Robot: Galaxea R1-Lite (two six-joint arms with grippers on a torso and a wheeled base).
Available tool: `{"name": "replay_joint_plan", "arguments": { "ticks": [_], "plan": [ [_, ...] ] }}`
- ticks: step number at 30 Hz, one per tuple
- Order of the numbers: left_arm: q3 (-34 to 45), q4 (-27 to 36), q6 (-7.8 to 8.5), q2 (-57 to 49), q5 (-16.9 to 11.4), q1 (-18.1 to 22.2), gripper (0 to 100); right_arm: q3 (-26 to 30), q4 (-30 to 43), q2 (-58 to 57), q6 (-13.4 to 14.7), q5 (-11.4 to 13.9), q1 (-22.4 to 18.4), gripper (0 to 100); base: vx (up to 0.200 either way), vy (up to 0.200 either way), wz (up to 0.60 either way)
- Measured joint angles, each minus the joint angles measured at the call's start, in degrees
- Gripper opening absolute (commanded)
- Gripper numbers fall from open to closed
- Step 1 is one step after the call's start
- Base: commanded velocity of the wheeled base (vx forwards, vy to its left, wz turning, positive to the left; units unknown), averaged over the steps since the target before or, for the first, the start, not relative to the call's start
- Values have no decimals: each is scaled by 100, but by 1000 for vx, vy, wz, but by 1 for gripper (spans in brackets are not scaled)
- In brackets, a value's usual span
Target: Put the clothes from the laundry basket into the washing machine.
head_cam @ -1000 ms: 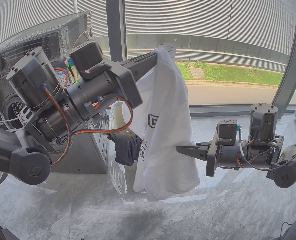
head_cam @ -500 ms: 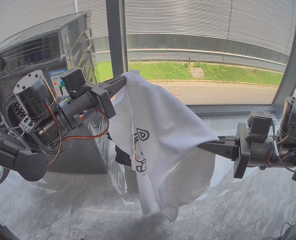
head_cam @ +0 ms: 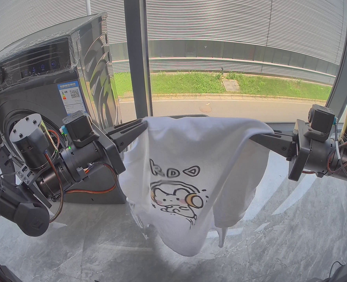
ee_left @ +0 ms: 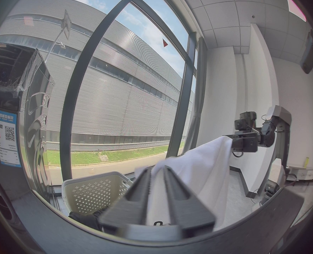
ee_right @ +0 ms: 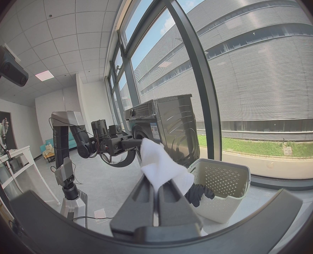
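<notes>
Two tools wide apart at one height, left tool (head_cam: 141,124) and right tool (head_cam: 256,138) each clenched on the T-shirt (head_cam: 189,157).

One white T-shirt (head_cam: 189,177) is hanging beside one washing machine (head_cam: 44,79). One laundry basket (ee_right: 220,184) is standing beside that machine, with one dark garment (ee_right: 198,193) hanging at its rim. Two grippers are showing: left gripper (head_cam: 140,127), right gripper (head_cam: 259,138).

— What did the left arm (head_cam: 63,161), the one nearer the washing machine (head_cam: 91,59), look like?
— Dark grey, with round motor housings, looping orange-and-black cables (head_cam: 99,190) and a small green light (head_cam: 69,148).
— The right arm (head_cam: 322,153)?
— Same grey, thinner cables. The left gripper (head_cam: 142,127) and right gripper (head_cam: 257,138) were long, black and tapered.
</notes>
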Motion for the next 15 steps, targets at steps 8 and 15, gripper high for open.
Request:
{"name": "replay_joint_plan", "arguments": {
  "ticks": [8,15],
  "plan": [
    [288,-158,-4,-15,-235,4,100,-105,4,-90,0,305,40,0,0,0,0],
    [1081,-1259,352,143,-1768,4,100,-119,0,-221,-1,529,84,0,0,0,0]
  ]
}}
